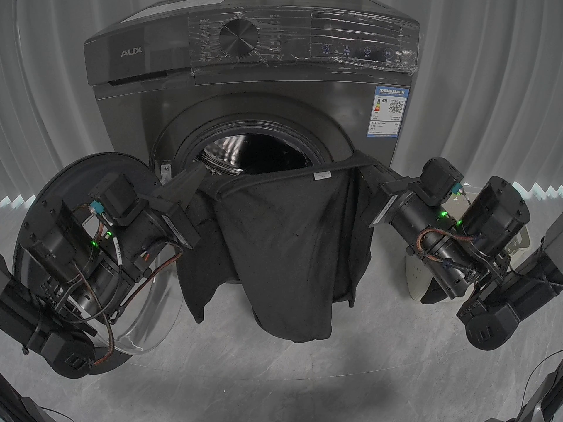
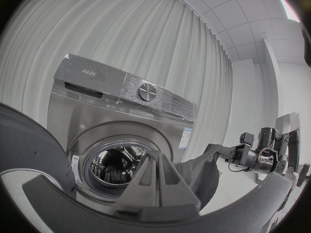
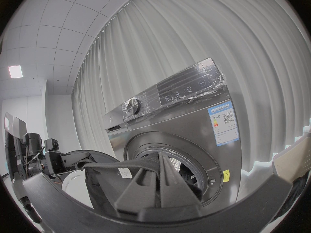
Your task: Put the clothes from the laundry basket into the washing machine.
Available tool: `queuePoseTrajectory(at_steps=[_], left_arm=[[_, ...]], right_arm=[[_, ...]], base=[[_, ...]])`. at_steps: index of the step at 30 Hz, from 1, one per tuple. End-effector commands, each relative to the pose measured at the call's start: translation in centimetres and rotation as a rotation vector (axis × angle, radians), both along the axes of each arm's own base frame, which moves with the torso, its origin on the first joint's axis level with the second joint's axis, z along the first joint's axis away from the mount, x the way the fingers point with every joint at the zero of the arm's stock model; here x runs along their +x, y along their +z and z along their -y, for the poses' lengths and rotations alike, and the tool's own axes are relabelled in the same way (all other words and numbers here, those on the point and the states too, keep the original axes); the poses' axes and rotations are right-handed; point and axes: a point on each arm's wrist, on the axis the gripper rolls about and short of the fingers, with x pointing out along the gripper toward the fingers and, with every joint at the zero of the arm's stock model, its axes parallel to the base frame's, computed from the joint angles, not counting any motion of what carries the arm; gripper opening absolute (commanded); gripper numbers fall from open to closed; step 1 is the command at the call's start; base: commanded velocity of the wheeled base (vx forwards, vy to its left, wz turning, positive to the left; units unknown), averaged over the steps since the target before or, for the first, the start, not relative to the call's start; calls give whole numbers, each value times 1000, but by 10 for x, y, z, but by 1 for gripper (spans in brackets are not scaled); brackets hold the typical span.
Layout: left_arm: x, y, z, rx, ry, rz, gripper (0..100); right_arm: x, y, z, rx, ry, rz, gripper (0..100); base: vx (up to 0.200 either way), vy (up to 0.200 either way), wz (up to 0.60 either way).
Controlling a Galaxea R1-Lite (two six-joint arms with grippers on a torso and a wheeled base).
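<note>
A dark garment [image 1: 281, 247] hangs spread between my two grippers in front of the washing machine [image 1: 252, 71] and its open drum [image 1: 255, 153]. My left gripper [image 1: 202, 174] is shut on the garment's left top corner, and my right gripper [image 1: 363, 162] is shut on the right end of its waistband. In the left wrist view the closed fingers [image 2: 158, 175] pinch the cloth [image 2: 197, 175], with dark clothes [image 2: 113, 172] lying inside the drum. The right wrist view shows closed fingers [image 3: 158, 175] holding the stretched waistband [image 3: 123, 165].
The round machine door [image 1: 88, 247] stands swung open at the left, behind my left arm. A pale laundry basket [image 1: 419, 276] sits on the floor at the right, behind my right arm. Grey curtains hang behind the machine.
</note>
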Motion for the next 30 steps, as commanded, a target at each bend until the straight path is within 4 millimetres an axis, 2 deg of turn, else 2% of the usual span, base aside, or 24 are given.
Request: queuePoseTrajectory(at_steps=[1,30], left_arm=[[-4,8,-2,-15,-1,27,0],[-3,6,-4,-12,13,22,0]], right_arm=[[-1,4,-3,12,7,13,0],[-3,7,-2,18,11,18,0]], base=[[0,0,0],[0,0,0]])
